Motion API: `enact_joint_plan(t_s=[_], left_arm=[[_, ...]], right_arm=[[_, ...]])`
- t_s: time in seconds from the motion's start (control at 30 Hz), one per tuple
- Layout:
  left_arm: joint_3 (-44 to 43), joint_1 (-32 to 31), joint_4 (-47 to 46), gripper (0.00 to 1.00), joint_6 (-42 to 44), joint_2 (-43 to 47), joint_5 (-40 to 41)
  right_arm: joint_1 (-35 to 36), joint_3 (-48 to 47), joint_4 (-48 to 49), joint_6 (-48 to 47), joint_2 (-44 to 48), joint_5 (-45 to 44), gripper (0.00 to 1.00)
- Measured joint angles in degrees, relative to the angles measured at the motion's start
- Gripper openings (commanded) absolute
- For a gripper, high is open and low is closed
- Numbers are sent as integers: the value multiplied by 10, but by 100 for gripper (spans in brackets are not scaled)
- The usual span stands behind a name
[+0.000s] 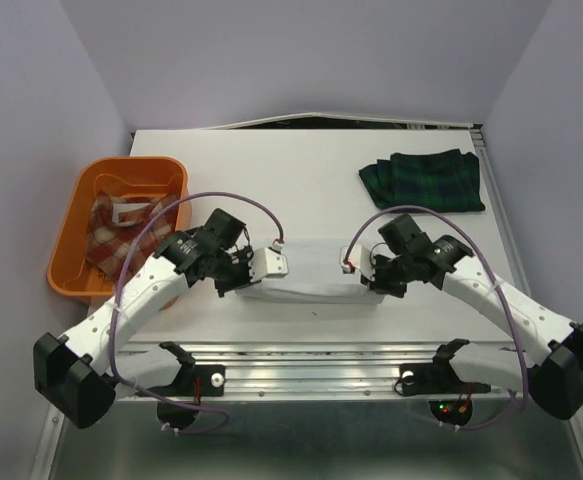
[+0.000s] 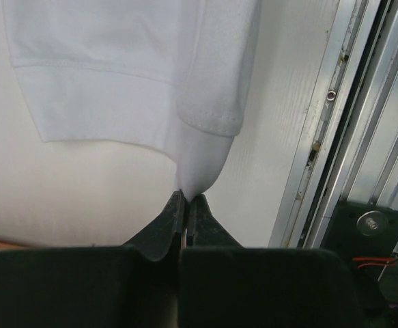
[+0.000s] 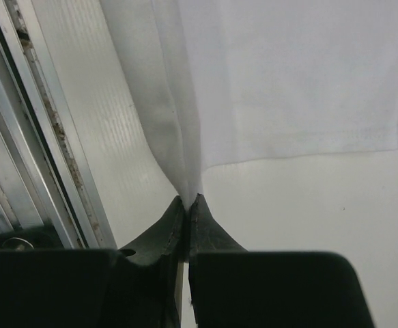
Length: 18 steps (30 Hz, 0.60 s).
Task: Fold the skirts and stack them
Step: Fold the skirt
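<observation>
While left tool (image 2: 187,198) and right tool (image 3: 188,199) clamp corners of the white skirt (image 1: 311,266), bare table (image 1: 301,190) lies beyond.

Near skirt (image 1: 316,272) lies centre, far skirt (image 1: 423,180) back right, third skirt (image 1: 111,235) inside the basket (image 1: 67,250) at left.

We see the white skirt (image 1: 316,268) lying near centre, green plaid skirt (image 1: 423,180) folded far right, red-tan skirt (image 1: 121,232) crumpled in the orange basket (image 1: 69,235).
</observation>
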<state>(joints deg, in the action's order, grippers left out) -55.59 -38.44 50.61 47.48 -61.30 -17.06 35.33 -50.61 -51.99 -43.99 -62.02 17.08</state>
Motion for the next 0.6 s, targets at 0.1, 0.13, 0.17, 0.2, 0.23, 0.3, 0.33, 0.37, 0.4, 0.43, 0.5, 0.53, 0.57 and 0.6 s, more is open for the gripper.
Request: enact_joint_plan(t_s=[0.1, 0.13, 0.17, 0.2, 0.23, 0.3, 0.33, 0.37, 0.4, 0.43, 0.5, 0.53, 0.57, 0.6], left_arm=[[-17, 57, -5, 0, 11, -43, -14], [-24, 80, -9, 0, 15, -61, -17], [-29, 93, -15, 0, 19, -75, -20], [-36, 111, -27, 0, 24, -95, -22], [-42, 121, -33, 0, 29, -110, -24], [-54, 133, -41, 0, 35, -135, -25], [-64, 137, -44, 0, 39, -150, -25], [-71, 139, -47, 0, 40, -160, -24], [-81, 141, -51, 0, 43, -175, -25], [-92, 142, -51, 0, 45, -192, -25], [-118, 145, -53, 0, 49, -223, -26], [-130, 148, -54, 0, 51, -238, -27], [-143, 152, -56, 0, 53, -254, -28], [-152, 155, -60, 0, 54, -267, -29]], right_arm=[[-16, -22, 1, -12, -48, -1, 1], [-25, -33, 2, -17, -66, 0, 1], [-41, -48, 3, -26, -88, 1, 1], [-50, -60, 7, -35, -103, 3, 1], [-62, -72, 10, -44, -118, 5, 1], [-77, -91, 13, -55, -143, 9, 1], [-83, -103, 12, -64, -155, 10, 1], [-91, -119, 15, -73, -175, 13, 1], [-96, -129, 14, -79, -187, 14, 1], [-103, -142, 12, -86, -201, 16, 1], [-116, -164, 12, -98, -226, 19, 1], [-126, -179, 12, -106, -244, 21, 1], [-134, -192, 12, -114, -259, 22, 1], [-140, -202, 13, -121, -273, 23, 3]])
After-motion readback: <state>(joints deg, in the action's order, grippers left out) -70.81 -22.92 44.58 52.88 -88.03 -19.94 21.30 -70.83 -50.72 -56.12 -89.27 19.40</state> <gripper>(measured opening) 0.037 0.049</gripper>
